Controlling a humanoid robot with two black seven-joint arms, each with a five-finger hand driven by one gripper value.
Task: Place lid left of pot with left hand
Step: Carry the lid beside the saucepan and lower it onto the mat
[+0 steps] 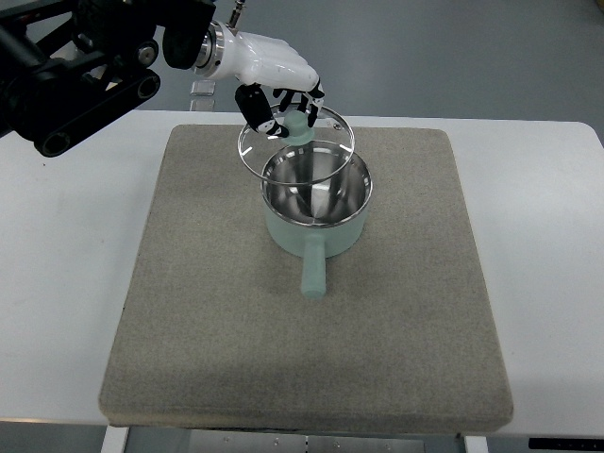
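You have the left hand (pixel 279 83) gripping the glass lid (pixel 295 143) by its knob, lifted just behind the pot (pixel 315 201), so 1 step remains: set it on the mat (pixel 198 302) left of the pot.

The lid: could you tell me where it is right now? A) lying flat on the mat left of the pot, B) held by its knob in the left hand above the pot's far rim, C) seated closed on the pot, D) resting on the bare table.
B: the left hand grips the knob of the lid, which hangs tilted over the open pot.
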